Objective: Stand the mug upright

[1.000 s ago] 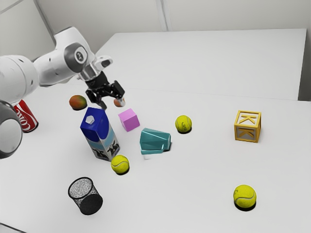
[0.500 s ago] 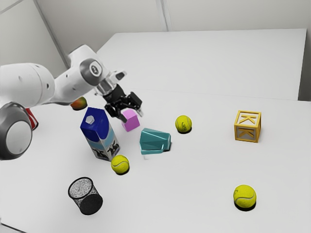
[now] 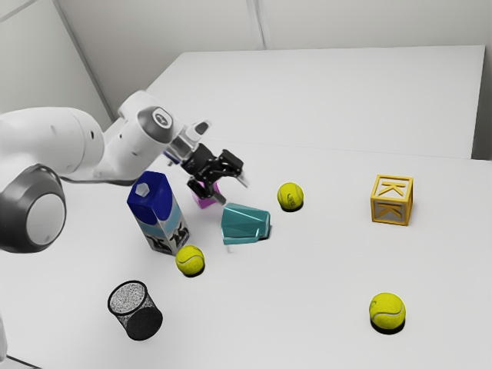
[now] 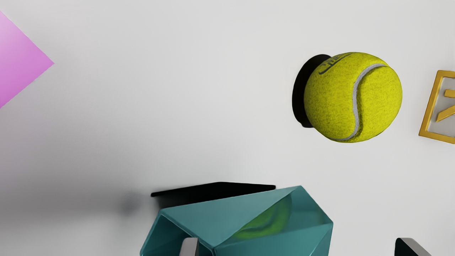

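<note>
Exterior view: the gripper (image 3: 232,192) was positioned above the table (image 3: 307,307), angled downward, near the far side of the mug (image 3: 246,221). The gripper was open. In the wrist view, its two fingers (image 4: 189,248) stood wide apart; one overlapped the mouth edge of the mug in that view, and the other lay past the mug's body. The fingers did not clamp the mug between them.

The mug, teal and faceted, lay on its side on the table, with its mouth toward the exterior view's left and its base toward the right. The arm (image 3: 58,142) entered from the exterior view's left.

Adjacent items were located as follows. The pink block (image 3: 203,202) was on the far left side of the mug, partly hidden by the gripper. One tennis ball (image 3: 290,196) was on the far right side of the mug. The milk carton (image 3: 157,211) stood upright to the left, with a second ball (image 3: 190,260) just beside its base on the near side.

Outer items: the mesh cup (image 3: 134,310) was at the near left. The yellow-framed letter block (image 3: 392,201) was well to the right, and a third ball (image 3: 387,311) was at the near right.
</note>
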